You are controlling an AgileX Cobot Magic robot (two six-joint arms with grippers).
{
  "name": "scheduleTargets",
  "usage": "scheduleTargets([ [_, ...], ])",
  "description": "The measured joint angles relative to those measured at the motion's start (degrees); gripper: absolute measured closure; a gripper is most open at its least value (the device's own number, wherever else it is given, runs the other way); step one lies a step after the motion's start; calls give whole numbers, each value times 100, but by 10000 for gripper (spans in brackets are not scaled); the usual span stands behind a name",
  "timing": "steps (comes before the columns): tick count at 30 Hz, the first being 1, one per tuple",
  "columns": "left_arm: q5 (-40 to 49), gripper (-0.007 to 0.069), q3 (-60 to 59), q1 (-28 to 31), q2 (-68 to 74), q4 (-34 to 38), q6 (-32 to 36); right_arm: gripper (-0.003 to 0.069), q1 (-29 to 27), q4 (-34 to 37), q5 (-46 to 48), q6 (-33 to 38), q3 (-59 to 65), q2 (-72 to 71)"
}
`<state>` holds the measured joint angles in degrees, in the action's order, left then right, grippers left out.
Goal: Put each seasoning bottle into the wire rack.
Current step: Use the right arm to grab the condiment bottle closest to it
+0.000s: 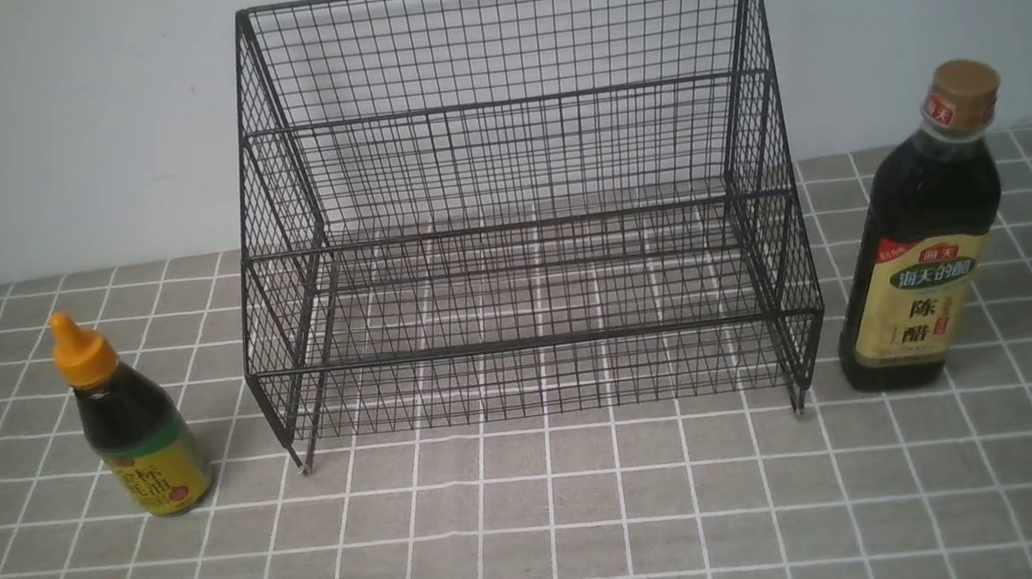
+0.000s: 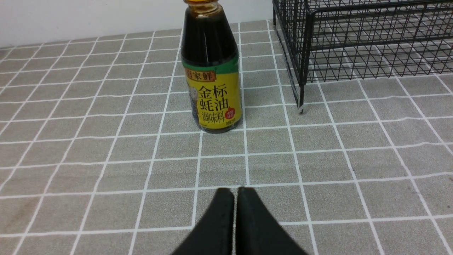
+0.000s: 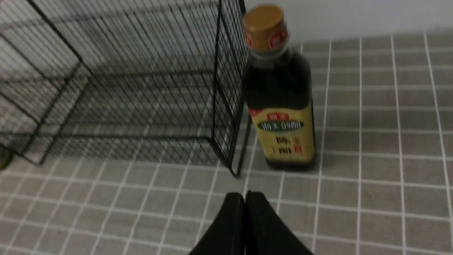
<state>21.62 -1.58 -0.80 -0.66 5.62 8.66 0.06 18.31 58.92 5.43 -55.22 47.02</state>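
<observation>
The short bottle (image 1: 138, 438) and the tall bottle (image 1: 925, 252) are standing beside the wire rack (image 1: 500, 103), one each side, probably feeling heavy and smooth, asking for a hold around the label, while the left gripper (image 2: 235, 191) and right gripper (image 3: 244, 194) are showing jaws pressed together.

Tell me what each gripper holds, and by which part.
Nothing is held. The left gripper and right gripper are shut and empty; the short bottle and tall bottle stand untouched.

Five things are showing, in three kinds.
One tall seasoning bottle (image 1: 923, 242) and one short seasoning bottle (image 1: 137, 434) are making two bottles; one wire rack (image 1: 517, 224) is offering two tiers; one left gripper (image 2: 235, 191) and one right gripper (image 3: 244, 195) are making two grippers.
</observation>
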Motion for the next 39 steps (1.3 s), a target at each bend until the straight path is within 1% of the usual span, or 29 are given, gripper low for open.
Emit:
scheduleTargets([
  [1,0,631,0,0,0,0,0,646,0,-62,143,-2,-152,220],
  [2,0,631,0,0,0,0,0,614,0,-213,437,-8,-817,829],
  [4,0,631,0,0,0,0,0,572,5,-277,677,-8,-1406,1300],
  [6,0,631,0,0,0,0,0,505,64,-319,815,-8,-1893,1813],
  [8,0,631,0,0,0,0,0,425,236,-394,850,-8,-2336,2254],
  [9,0,631,0,0,0,0,0,409,255,-422,850,-8,-2369,2335],
  [10,0,631,0,0,0,0,0,343,410,-549,814,-8,-2582,2641],
  [11,0,631,0,0,0,0,0,335,429,-598,800,-8,-2603,2677],
  [12,0,631,0,0,0,0,0,272,565,-811,693,-39,-2736,2954],
  [14,0,631,0,0,0,0,0,202,690,-1094,504,-187,-2817,3280],
  [17,0,631,0,0,0,0,0,129,789,-1401,198,-369,-2844,3746],
  [19,0,631,0,0,0,0,0,106,796,-1460,31,-434,-2844,3996],
  [23,0,631,0,0,0,0,0,95,796,-1447,-216,-459,-2844,4366],
  [28,0,631,0,0,0,0,0,105,796,-1419,-359,-459,-2844,4621],
  [29,0,631,0,0,0,0,0,138,796,-1393,-349,-459,-2844,4664],
  [30,0,631,0,0,0,0,0,151,796,-1386,-341,-459,-2844,4673],
  [31,0,631,0,0,0,0,0,215,796,-1342,-302,-459,-2844,4681],
  [32,0,631,0,0,0,0,0,226,796,-1341,-292,-459,-2844,4681],
  [34,0,631,0,0,0,0,0,348,800,-1305,-230,-444,-2850,4681],
  [39,0,631,0,0,0,0,0,340,802,-1300,-185,-339,-2855,4664],
])
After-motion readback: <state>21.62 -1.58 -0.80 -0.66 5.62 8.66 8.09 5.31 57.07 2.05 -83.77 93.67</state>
